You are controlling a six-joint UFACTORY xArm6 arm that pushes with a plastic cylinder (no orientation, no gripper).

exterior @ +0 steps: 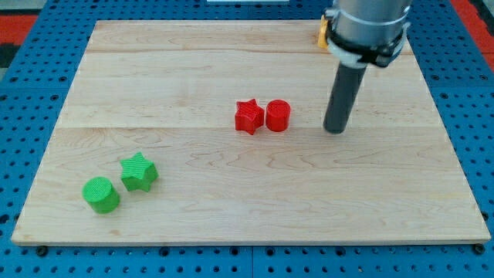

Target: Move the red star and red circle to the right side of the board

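One wooden board (247, 208) heads the list, a pale plank surface lying on a blue perforated table (31, 116); every place below is given relative to the red circle (278, 115), which stands a little right of the board's middle. Next in size, my rod: dark, upright, carrying nothing, since it has no jaws to open or close, with my tip (335, 130) resting on the board to the view's right of the red circle, near it but apart, a bare strip of wood between. Then a green circle (101, 194), far toward the view's lower left of the red circle, near the board's bottom-left corner. Then a green star (139, 171), just beside that green circle and on its upper right, likewise well away from the red circle. Then the red circle itself. Then the red star (248, 116), immediately on the red circle's left, the two touching or nearly so, in a row running left to right. Last, a small yellow block (321, 34), mostly hidden behind my arm, up and to the right of the red circle at the board's top edge; its shape cannot be made out. Note on handling: both red blocks lie to the view's left of my tip, so my tip stands on the wrong side for a rightward push and, in my judgement, must first pass round to the red star's far left.
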